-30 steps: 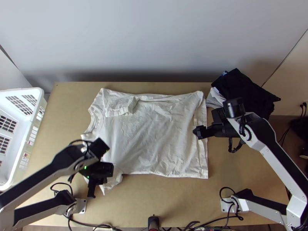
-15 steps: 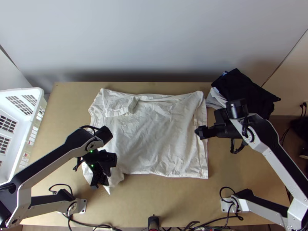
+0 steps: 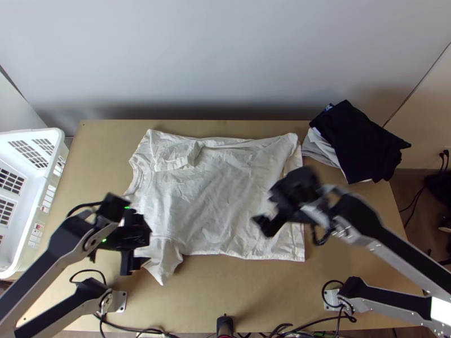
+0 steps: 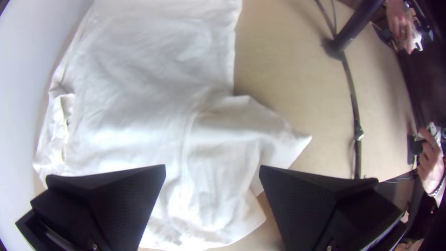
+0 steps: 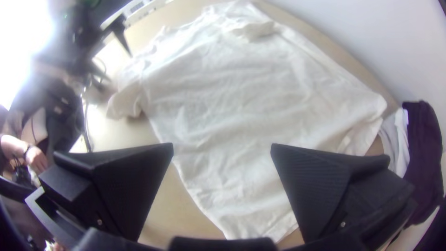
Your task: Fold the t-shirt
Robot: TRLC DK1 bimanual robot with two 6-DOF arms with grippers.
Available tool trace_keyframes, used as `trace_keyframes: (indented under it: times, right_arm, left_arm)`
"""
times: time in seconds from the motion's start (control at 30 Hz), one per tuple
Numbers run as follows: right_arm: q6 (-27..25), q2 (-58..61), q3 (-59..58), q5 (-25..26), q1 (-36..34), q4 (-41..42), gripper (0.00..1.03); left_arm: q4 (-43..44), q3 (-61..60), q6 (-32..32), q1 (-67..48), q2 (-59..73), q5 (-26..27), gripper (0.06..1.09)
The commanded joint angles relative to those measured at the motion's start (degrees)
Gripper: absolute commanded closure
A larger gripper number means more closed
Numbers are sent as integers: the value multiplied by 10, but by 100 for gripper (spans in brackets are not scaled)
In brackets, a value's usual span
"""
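A wrinkled white t-shirt [image 3: 220,194] lies spread, its far sleeve folded inward; the left gripper [image 3: 136,266] and right gripper [image 3: 266,219] have fingers wide apart, holding nothing.

Found creased, matt cloth in the t-shirt [image 3: 208,191] and matt cloth in the dark garment [image 3: 361,141]. Recorded smooth wood on the table [image 3: 225,293], smooth plastic on the basket [image 3: 42,197]. Noted matt, finely ribbed fingers on left gripper [image 3: 137,266] and right gripper [image 3: 268,213].
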Motion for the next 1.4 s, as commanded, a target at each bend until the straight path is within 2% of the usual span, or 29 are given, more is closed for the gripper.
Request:
trace_keyframes:
  times: [0.0, 0.2, 0.37, 0.47, 0.53, 0.6, 0.7, 0.8, 0.97, 1.03, 1.07, 1.17, 1.37]
  right_arm:
    - [-70, 61, -12, 61, 135, 33, 5]
    - [-73, 106, 11, 61, 136, 52, 5]
    - [-56, 132, 11, 60, 126, 52, 5]
    - [-3, 138, 12, 52, 90, 39, 5]
    - [35, 137, 13, 24, 36, 28, 5]
    - [78, 133, 20, -8, -39, 28, 5]
    - [122, 133, 40, -56, -146, 28, 5]
    - [166, 133, 59, -66, -232, 28, 5]
    - [221, 165, 127, -129, -371, 10, 5]
    - [247, 195, 166, -205, -411, -11, 10]
    - [256, 212, 188, -232, -430, -21, 10]
    - [285, 264, 236, -259, -465, -29, 9]
    - [260, 333, 293, -278, -475, -34, 5]
  left_arm:
    - [28, -71, 71, 118, -106, -26, 10]
    - [-89, -52, 98, 170, -124, -35, 10]
    - [-101, -50, 91, 201, -77, -34, 10]
    - [-104, -35, 84, 242, 3, -34, 10]
    - [-103, -12, 83, 281, 55, -30, 10]
    - [-86, 19, 73, 314, 102, 0, 10]
    - [-72, 100, 2, 317, 171, 62, 10]
    - [-69, 190, -91, 294, 229, 117, 10]
    - [-69, 320, -215, 241, 327, 162, 10]
    - [-69, 364, -249, 220, 358, 181, 10]
    - [-69, 385, -261, 211, 371, 190, 10]
    - [-67, 444, -294, 183, 403, 206, 10]
    - [-67, 559, -357, 161, 489, 270, 10]
